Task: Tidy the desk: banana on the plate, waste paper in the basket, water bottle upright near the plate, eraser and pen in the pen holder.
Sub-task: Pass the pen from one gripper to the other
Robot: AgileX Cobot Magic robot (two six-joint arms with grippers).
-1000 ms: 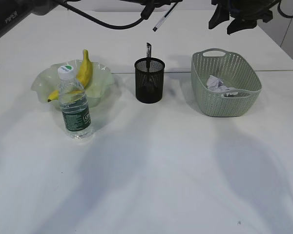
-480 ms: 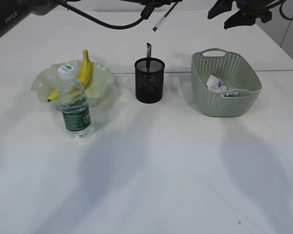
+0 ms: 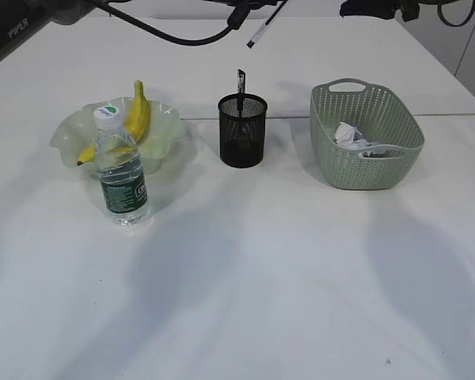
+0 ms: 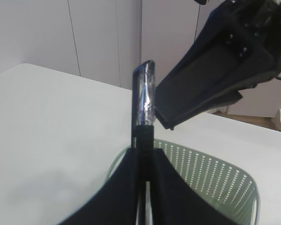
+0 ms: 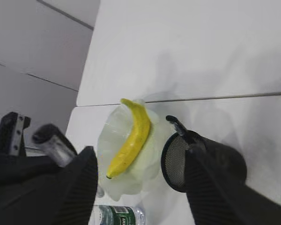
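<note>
We hold the pen (image 4: 144,101) pinched in the closed left pincer (image 4: 144,154), high above the far side of the tabletop (image 3: 245,277); the right pincer (image 5: 140,187) stands open and empty. To finish well, we should bring the pen straight over the pen holder (image 3: 242,131), tip down, and release low. The holder sits below and nearer than the pen, between the plate (image 3: 166,127) and the basket (image 3: 364,162).

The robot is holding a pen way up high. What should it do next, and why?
Probably bring the pen down over the pen holder. The left gripper is shut on it high above the desk, while the banana lies on the plate, the waste paper is in the basket and the water bottle stands upright.
</note>
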